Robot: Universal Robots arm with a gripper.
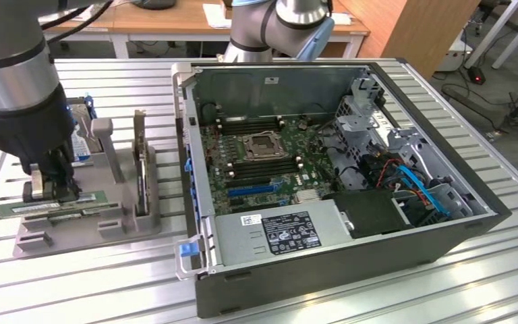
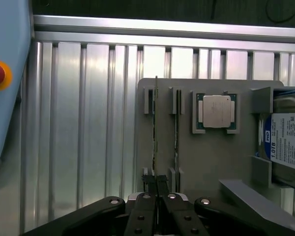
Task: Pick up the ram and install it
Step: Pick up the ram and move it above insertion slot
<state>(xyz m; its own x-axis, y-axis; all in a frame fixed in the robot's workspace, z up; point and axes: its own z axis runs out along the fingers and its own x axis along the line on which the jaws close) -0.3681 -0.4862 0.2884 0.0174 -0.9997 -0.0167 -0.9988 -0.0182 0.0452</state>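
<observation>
**GRIPPER CLOSED ON RAM, RAM LIFTED OUT OF FIXTURE**

Start at the gripper (image 2: 156, 181). In the wrist view you see both fingers (image 2: 148, 183) pinched together on the top edge of the ram (image 2: 156, 123), near the middle of it. In the exterior view the gripper (image 1: 50, 196) points down at the exterior view's left.

The ram (image 1: 25, 207) is a long, narrow green board w/ a pale label. It hangs from the gripper above the slots of the grey fixture (image 2: 211, 162). Edge-on it reads as a thin dark line.

A 2nd stick (image 2: 176, 128) stands parallel, just beside it. Past that lie the CPU (image 2: 217, 111) in its recess and the HDD (image 2: 286, 142).

The open PC case (image 1: 331, 263) w/ mobo (image 1: 259, 155) sits on the slatted table (image 1: 79, 283), beside the fixture (image 1: 124, 223).
</observation>
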